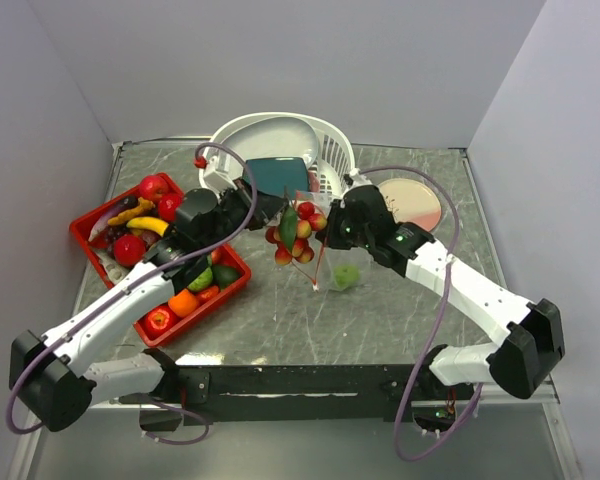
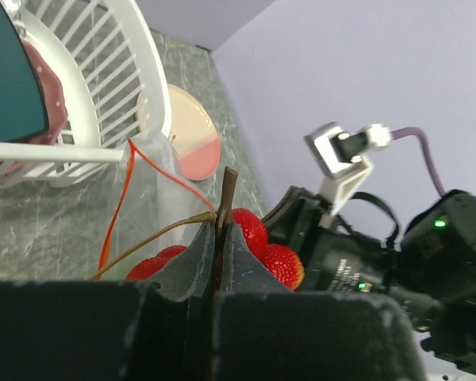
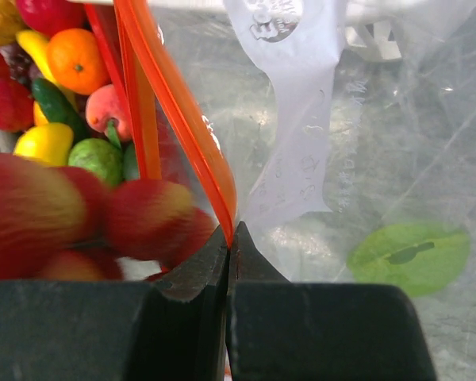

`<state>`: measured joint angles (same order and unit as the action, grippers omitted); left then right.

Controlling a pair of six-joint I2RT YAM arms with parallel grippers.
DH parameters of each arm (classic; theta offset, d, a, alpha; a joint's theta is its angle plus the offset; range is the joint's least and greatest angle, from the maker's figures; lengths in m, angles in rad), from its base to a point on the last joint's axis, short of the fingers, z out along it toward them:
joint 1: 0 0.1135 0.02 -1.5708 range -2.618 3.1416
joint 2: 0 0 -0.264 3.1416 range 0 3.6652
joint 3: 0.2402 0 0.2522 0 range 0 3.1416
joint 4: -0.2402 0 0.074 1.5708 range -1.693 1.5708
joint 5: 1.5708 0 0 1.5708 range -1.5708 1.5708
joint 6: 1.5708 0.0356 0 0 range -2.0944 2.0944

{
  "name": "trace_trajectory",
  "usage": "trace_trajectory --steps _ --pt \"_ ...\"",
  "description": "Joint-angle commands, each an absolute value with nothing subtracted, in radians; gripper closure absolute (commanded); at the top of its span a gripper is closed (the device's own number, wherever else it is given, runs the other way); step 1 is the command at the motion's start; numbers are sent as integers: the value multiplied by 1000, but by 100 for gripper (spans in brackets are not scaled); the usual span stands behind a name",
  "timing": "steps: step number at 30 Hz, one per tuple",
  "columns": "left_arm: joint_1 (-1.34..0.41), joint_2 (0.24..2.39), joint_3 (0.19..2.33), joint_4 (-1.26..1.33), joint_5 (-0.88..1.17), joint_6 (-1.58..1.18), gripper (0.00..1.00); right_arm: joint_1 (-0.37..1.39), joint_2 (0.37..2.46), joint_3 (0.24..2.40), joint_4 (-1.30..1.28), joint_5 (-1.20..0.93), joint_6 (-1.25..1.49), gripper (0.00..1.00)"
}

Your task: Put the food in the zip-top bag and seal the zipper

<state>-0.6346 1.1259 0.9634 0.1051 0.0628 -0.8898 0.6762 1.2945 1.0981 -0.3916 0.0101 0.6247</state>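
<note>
The left fingers [image 2: 192,266] pinch the grape bunch [image 1: 294,238] by its stem, the right fingers [image 3: 194,278] pinch the zipper [image 3: 182,127]; next, probably, lower it into the zip-top bag [image 3: 365,143].

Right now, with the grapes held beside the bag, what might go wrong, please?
The left gripper pinches only the thin stem of the red grape bunch, so the bunch may swing or slip.
The right gripper holds the zip-top bag at one spot on its zipper; the floppy mouth could sag, and the grapes might catch on its edge.
</note>
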Motion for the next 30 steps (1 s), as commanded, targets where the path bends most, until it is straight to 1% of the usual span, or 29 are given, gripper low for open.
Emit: trace_trajectory --steps 1,3,5,7,8,13,17,24,27,30 --pt "-660 1161 983 169 22 -902 99 652 1226 1111 -382 -34 640 100" --pt "-681 1198 1031 62 3 -885 99 644 1210 1108 -385 -34 640 100" --pt "-702 1221 1080 3 -82 -864 99 643 1195 1106 -391 -28 638 100" --pt "-715 1255 1117 -108 -124 -851 99 643 1190 1109 -400 -20 637 100" --pt "-725 1273 1149 -142 -167 -847 99 643 1184 1109 -406 -8 635 100" --pt "-736 1308 1222 -273 -247 -833 99 643 1175 1114 -429 21 621 100" --pt "-762 1371 1351 -449 -357 -789 99 643 1163 1109 -454 69 612 100" --pt "-813 1439 1468 -552 -457 -736 99 675 1160 1123 -463 69 598 100" --pt "-867 1460 1540 -589 -501 -730 99 712 1184 1132 -463 84 603 100" --pt "-917 1476 1606 -606 -526 -726 99 721 1207 1135 -450 55 611 100"
